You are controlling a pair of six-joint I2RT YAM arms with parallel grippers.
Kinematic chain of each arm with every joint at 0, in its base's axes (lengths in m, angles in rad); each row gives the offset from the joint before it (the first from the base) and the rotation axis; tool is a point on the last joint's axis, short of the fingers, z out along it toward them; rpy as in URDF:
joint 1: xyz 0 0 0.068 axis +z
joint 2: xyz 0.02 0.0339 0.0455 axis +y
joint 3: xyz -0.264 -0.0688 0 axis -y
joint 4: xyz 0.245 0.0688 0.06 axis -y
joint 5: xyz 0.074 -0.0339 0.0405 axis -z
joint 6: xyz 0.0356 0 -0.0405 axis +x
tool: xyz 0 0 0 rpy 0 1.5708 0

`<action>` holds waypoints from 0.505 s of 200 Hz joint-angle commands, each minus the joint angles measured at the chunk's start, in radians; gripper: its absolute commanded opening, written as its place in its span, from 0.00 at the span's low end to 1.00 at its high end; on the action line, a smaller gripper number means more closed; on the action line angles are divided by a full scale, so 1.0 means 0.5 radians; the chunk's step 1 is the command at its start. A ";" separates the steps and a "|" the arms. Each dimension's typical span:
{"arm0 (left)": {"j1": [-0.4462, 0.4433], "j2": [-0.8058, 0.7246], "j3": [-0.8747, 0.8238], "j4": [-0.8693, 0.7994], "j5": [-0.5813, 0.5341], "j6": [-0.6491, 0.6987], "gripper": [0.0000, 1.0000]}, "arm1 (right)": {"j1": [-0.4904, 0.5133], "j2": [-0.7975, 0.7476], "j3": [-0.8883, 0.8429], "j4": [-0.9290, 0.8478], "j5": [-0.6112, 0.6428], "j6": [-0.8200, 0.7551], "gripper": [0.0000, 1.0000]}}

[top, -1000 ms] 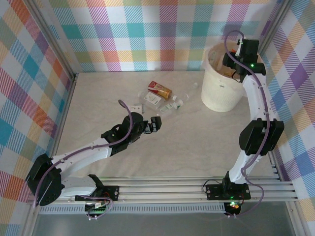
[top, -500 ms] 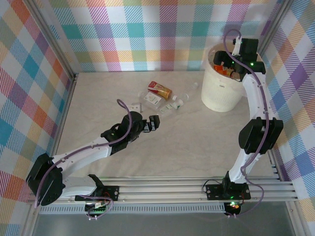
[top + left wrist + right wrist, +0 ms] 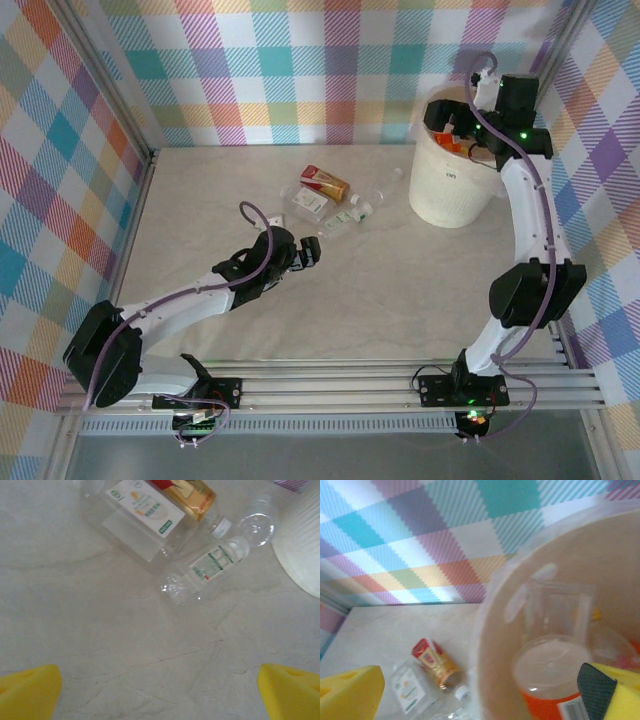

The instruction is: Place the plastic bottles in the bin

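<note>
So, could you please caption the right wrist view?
Open right claw over the bin; orange-labelled bottle inside, more bottles on the table.

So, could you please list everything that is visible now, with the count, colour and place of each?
plastic bottles: at least four, mostly clear, one red-and-amber; lying together on the table, left of the bin
orange-labelled bottle: one, inside the bin among other clear ones; their count cannot be told
bin: one, cream-white, far right of the table
table: one, pale marbled
walls: pastel checked, around the table
left claw: yellow tips, open, near the bottles on the table
right claw: yellow tips, open, above the bin
</note>
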 commanded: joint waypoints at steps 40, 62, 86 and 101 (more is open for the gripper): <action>0.087 0.098 0.088 -0.085 0.010 -0.237 1.00 | 0.266 -0.396 -0.367 0.161 -0.329 0.047 1.00; 0.104 0.129 0.112 -0.090 0.064 -0.270 1.00 | 0.456 -0.479 -0.570 0.231 -0.238 0.085 1.00; 0.130 0.136 0.151 -0.211 -0.004 -0.380 1.00 | 0.680 -0.535 -0.767 0.244 0.099 0.081 1.00; 0.146 0.123 0.143 -0.243 -0.023 -0.411 1.00 | 0.781 -0.555 -0.914 0.298 0.310 0.197 1.00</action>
